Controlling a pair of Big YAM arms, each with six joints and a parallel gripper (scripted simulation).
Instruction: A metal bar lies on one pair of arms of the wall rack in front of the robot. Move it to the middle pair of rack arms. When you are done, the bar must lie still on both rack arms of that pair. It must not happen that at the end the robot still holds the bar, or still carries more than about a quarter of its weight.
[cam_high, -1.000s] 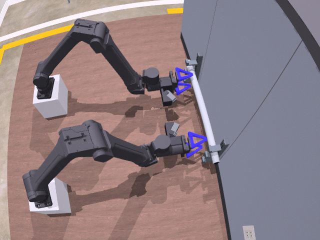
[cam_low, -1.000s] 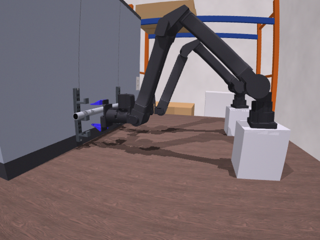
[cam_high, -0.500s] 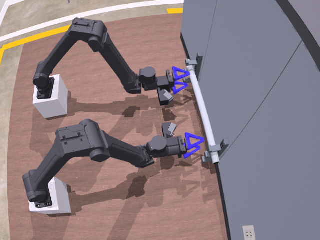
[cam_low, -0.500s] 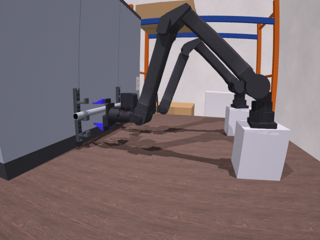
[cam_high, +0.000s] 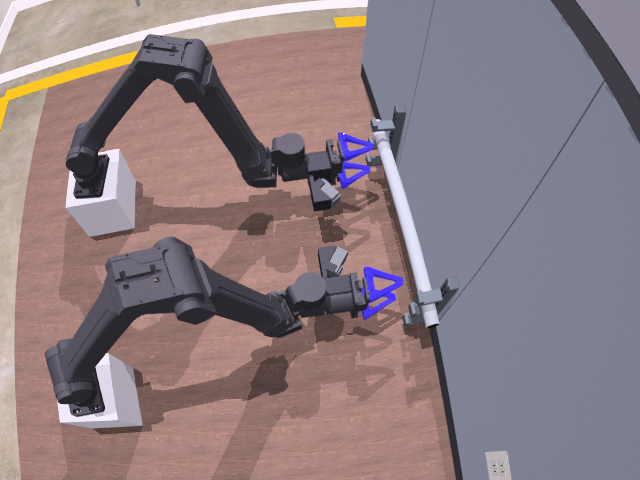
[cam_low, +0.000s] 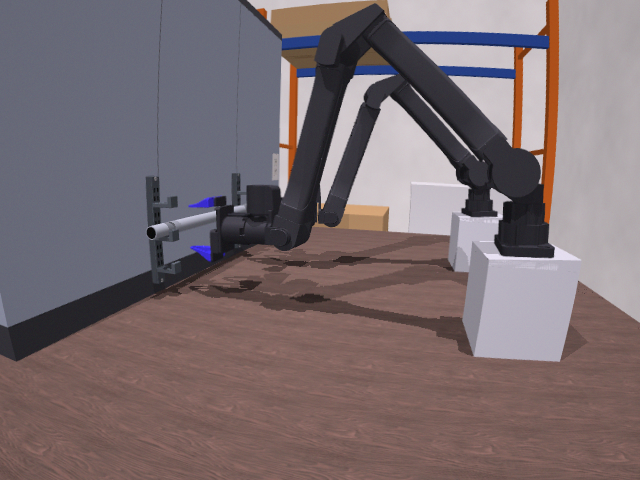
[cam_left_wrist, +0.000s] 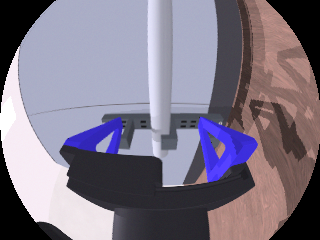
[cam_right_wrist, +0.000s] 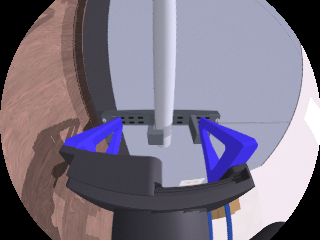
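Observation:
The white metal bar (cam_high: 405, 217) (cam_low: 193, 223) (cam_left_wrist: 160, 60) (cam_right_wrist: 164, 60) lies level on the middle rack arms. Its near end rests on the middle arm (cam_low: 172, 236) of the near rail; at the other end it sits on the middle arm (cam_right_wrist: 155, 135) of the other rail. My left gripper (cam_high: 371, 157) (cam_low: 190, 226) (cam_left_wrist: 160, 121) is open and empty, fingertips short of the bar, one above its height and one below. My right gripper (cam_high: 398, 288) (cam_right_wrist: 161, 119) is open and empty, farther back from the bar. It is hidden in the exterior view.
The near rail's upper arm (cam_low: 169, 201) and lower arm (cam_low: 170, 268) hold nothing. The other rail's upper arm (cam_right_wrist: 196, 131) is bare too. The grey wall (cam_high: 516, 232) (cam_low: 77, 129) stands directly behind the racks. Both elbows are bent high above the floor.

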